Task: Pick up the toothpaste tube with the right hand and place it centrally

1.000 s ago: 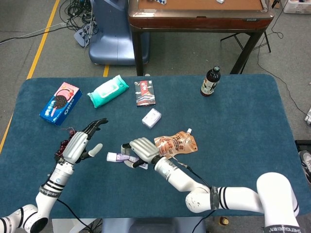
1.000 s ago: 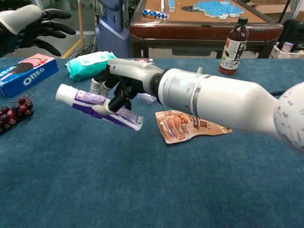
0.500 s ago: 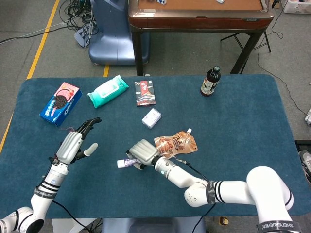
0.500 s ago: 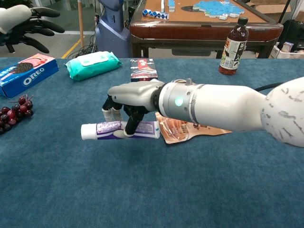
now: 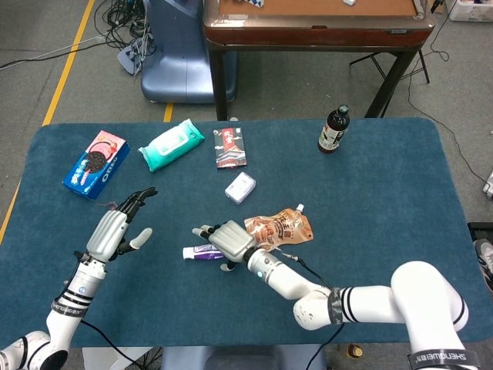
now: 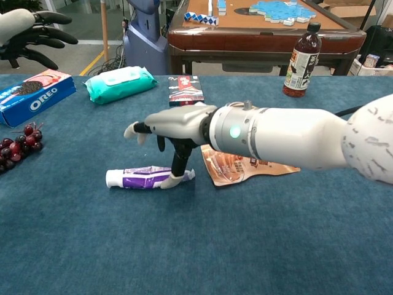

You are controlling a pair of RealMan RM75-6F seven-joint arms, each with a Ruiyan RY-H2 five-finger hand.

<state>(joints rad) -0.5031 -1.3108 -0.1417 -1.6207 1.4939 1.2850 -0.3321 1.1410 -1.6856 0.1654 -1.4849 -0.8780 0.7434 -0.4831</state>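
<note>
The toothpaste tube, white and purple, lies flat on the blue table near its middle front, cap pointing left. My right hand hovers just over the tube's right end with its fingers stretched out to the left. Only the thumb points down and touches the tube's crimped end; nothing is gripped. My left hand is raised at the left, fingers spread and empty.
An orange pouch lies right beside the right hand. Further back are a small white box, a dark packet, a wipes pack, an Oreo box, and a bottle. Grapes sit at front left.
The right hand lowered the tube from the air to the table and spread its fingers off it; the tube now lies free. The left hand drew back slightly to the left.
</note>
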